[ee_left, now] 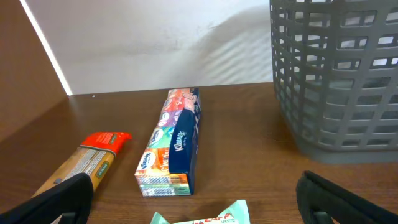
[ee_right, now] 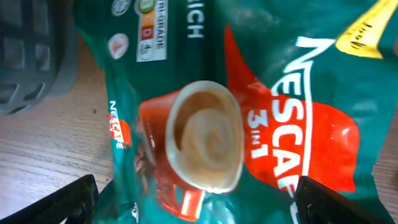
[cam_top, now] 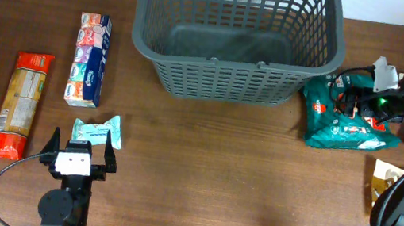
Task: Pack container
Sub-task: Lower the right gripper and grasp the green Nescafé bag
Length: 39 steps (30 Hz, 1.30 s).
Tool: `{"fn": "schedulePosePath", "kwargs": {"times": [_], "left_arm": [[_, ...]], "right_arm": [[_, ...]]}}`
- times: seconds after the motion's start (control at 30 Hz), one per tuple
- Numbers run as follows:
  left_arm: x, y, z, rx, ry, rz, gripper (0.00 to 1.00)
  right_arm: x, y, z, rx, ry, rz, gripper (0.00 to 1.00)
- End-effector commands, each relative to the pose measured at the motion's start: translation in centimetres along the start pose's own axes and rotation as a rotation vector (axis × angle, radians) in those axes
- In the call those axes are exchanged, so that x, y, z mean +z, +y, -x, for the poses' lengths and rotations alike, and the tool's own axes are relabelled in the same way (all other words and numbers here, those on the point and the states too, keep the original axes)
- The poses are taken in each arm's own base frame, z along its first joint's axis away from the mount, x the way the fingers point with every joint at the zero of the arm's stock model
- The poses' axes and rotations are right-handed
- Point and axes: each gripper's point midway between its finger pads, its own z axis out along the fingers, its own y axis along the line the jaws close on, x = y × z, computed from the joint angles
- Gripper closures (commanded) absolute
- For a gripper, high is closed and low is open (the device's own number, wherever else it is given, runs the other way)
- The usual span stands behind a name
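Observation:
The container (cam_top: 237, 38), a dark grey slotted basket, stands at the back centre and looks empty. A green and red Nescafe bag (cam_top: 349, 123) lies just right of it. My right gripper (cam_top: 350, 99) hovers over that bag, open. In the right wrist view its black fingertips (ee_right: 62, 205) straddle the bag (ee_right: 249, 112) without pinching it. My left gripper (cam_top: 82, 148) stands open at the front left, just in front of a small mint-green snack packet (cam_top: 99, 131). The left wrist view shows that packet (ee_left: 205, 218) between the wide-apart fingers (ee_left: 336, 199), untouched.
A long tissue pack (cam_top: 89, 60) and an orange pasta packet (cam_top: 20, 106) lie at the left. A beige packet (cam_top: 385, 179) sits at the right edge, partly hidden by the right arm. The basket wall (ee_left: 342, 81) fills the right side of the left wrist view.

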Motion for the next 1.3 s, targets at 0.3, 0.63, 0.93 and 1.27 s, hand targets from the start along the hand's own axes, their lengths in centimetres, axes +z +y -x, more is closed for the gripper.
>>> {"fn": "schedulePosePath", "kwargs": {"times": [0.3, 0.63, 0.93, 1.27], "left_arm": [[0.0, -0.1, -0.1, -0.009, -0.001, -0.005, 0.01], [0.0, -0.1, -0.1, -0.009, -0.001, -0.004, 0.01], [0.0, -0.1, -0.1, -0.009, -0.001, -0.005, 0.01], [0.0, -0.1, -0.1, -0.009, -0.001, -0.005, 0.01]], "right_arm": [[2.9, -0.2, -1.9, -0.004, 0.113, 0.01, 0.01], [5.3, -0.3, -3.1, 0.01, 0.176, 0.033, 0.01], [7.2, 0.7, -4.0, 0.0, 0.23, 0.057, 0.01], [7.4, 0.9, -4.0, -0.006, 0.233, 0.059, 0.01]]}}
